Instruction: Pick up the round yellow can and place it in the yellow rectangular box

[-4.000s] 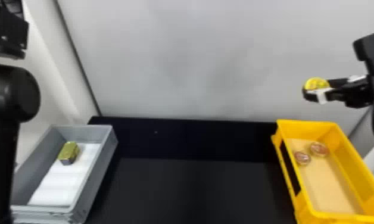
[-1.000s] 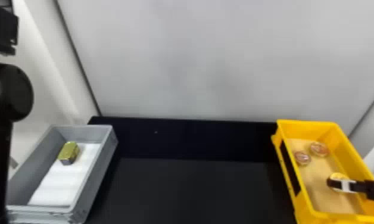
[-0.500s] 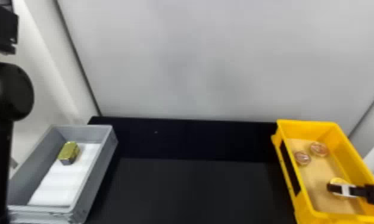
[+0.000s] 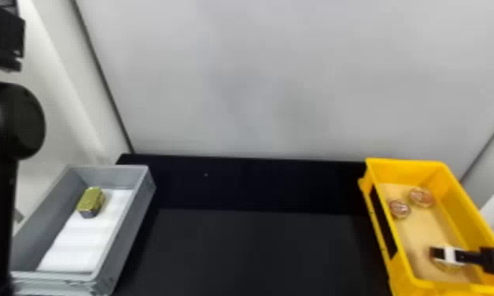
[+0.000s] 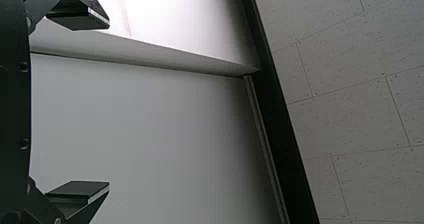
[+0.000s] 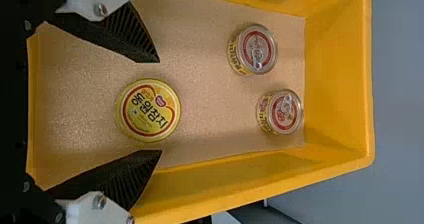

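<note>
Both gaping, empty — left pincer [image 5: 107, 104]; right pincer [image 4: 454, 256], partly hiding yellow can [image 6: 148, 110], head view.

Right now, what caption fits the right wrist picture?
Open right gripper at the round yellow can; two other cans share its yellow box.

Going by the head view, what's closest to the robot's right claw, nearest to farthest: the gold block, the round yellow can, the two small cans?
From the right gripper:
1. Round yellow can, in the yellow box, between the fingers.
2. Left small can and right small can, same box, far end: too close to call.
3. Gold block, far left, in the grey box.
</note>
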Motion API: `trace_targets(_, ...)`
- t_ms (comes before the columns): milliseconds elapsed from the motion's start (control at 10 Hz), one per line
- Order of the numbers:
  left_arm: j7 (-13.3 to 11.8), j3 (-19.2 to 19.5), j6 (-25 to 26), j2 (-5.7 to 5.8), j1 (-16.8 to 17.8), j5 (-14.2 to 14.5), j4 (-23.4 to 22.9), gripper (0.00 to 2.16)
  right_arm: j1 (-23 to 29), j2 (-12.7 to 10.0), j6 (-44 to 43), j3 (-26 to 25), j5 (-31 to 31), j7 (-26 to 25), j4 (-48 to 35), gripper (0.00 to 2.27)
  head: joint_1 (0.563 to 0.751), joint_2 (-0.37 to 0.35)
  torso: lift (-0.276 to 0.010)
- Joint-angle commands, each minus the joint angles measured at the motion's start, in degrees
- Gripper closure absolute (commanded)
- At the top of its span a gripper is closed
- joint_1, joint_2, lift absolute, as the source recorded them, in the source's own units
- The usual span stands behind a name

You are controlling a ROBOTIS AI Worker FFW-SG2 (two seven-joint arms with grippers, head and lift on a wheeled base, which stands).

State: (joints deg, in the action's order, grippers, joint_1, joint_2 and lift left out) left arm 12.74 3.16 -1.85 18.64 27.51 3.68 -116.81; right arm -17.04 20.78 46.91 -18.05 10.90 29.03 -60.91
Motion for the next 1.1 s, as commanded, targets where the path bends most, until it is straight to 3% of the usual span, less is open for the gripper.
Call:
trace_targets(0, 0.0, 0.1, -0.1, 0.00, 0.0, -0.1, 0.0, 0.14, 0.2, 0.1, 0.5, 0.2, -1.0, 0.3, 0.0, 0.11, 0.663, 0.054, -0.010)
trace_targets(700, -0.2, 0.5, -0.1, 0.18, -0.4, -0.1, -0.1, 0.14, -1.0, 0.1, -1.2, 1.3, -1.1, -0.1, -11.1, 0.13, 0.663, 0.054, -0.010)
trace_targets(1000, -0.2, 0.9, 0.2, 0.44, -0.5, -0.1, -0.3, 0.14, -2.7, 0.8, -2.2, 1.0, -1.1, -7.1, -27.8, 0.13, 0.663, 0.054, -0.010)
